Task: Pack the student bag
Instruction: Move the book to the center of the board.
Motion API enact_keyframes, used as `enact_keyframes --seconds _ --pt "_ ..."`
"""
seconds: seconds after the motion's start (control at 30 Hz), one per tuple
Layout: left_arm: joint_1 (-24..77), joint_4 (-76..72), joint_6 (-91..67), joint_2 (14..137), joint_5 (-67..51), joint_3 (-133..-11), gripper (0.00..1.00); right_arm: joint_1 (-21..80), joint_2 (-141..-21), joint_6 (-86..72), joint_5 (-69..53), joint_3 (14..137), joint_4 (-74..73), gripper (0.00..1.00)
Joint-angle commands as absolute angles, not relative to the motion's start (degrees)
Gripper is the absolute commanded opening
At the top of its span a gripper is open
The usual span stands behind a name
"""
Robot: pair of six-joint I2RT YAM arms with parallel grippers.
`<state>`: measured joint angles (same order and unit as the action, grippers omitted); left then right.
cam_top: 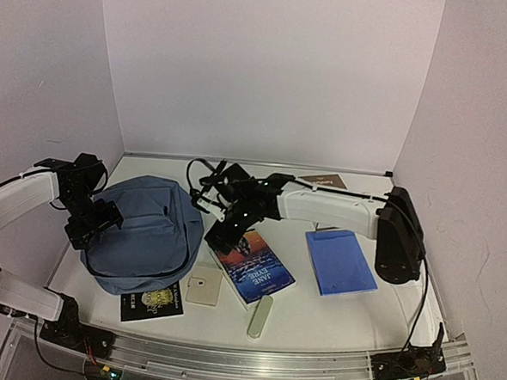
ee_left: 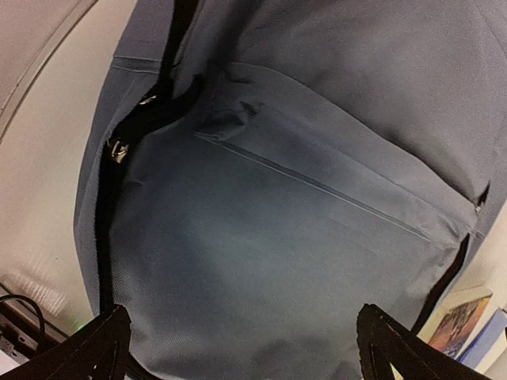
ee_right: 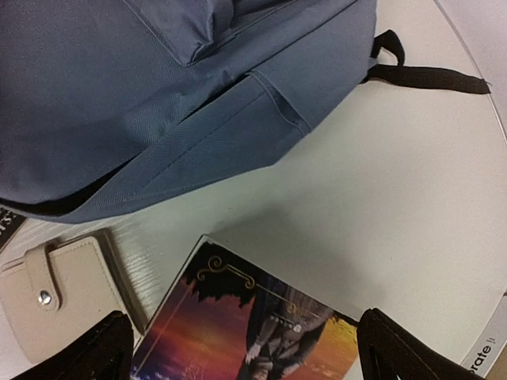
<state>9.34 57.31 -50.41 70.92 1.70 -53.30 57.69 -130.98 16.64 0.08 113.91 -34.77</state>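
Here the left gripper [cam_top: 97,221], jaws wide and empty, hovers over the student bag [cam_top: 152,231] lying flat left of centre, and should best seek its zipper pull [ee_left: 119,150] first, while the equally open right gripper [cam_top: 219,238] hangs above the novel [cam_top: 257,274].

The bag [cam_top: 148,231] covers part of a black book [cam_top: 153,304]; the right arm [cam_top: 338,208] hides part of a brown book [cam_top: 325,181].
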Motion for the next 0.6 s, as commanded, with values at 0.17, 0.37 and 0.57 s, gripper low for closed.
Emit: enact_keyframes --seconds 0.17,0.37,0.57 --pt "0.26 47.33 -50.44 78.07 -3.36 -49.46 1.0 59.91 -142.87 21.06 16.38 121.28 -32.52 0.98" --pt "0.27 41.66 -46.1 87.02 -6.74 -54.5 0.99 59.33 -141.38 22.58 19.3 113.76 -31.34 0.98" --pt "4.62 38.09 -41.54 94.31 -8.4 -61.03 0.9 56.18 -134.41 20.78 15.51 102.1 -31.09 0.98"
